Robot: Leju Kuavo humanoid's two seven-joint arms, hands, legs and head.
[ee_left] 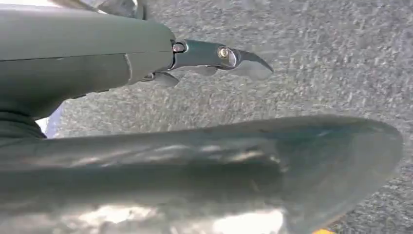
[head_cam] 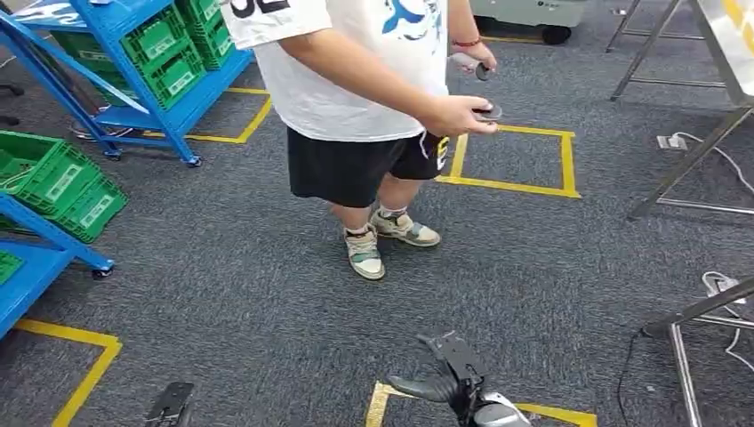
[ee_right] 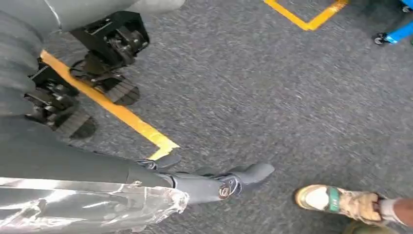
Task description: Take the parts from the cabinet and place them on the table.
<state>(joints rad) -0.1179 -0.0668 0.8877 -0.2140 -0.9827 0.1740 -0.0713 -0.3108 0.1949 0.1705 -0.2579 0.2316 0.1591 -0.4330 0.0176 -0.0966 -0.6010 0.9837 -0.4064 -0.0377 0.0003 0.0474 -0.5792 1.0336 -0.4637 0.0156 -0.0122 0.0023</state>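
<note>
Right robot hand [head_cam: 449, 378]: dark grey to black, with tapered fingers [ee_right: 253, 173] ending in rounded tips; a bright screw head sits at a finger pivot. Angular black bracket behind the fingers, silver rounded wrist below. Crinkled clear plastic film wraps the forearm cover near the wrist.

Left robot hand [ee_left: 214, 58]: smooth grey-green cover, thick glossy grey thumb, darker metallic fingers with brass-coloured and silver screws at the hinge, pale pad at a fingertip.

Person [head_cam: 356, 80]: white T-shirt with blue graphic and black lettering, black shorts with a yellow mark at the hem, red wristband, beige and green sneakers, white socks.
</note>
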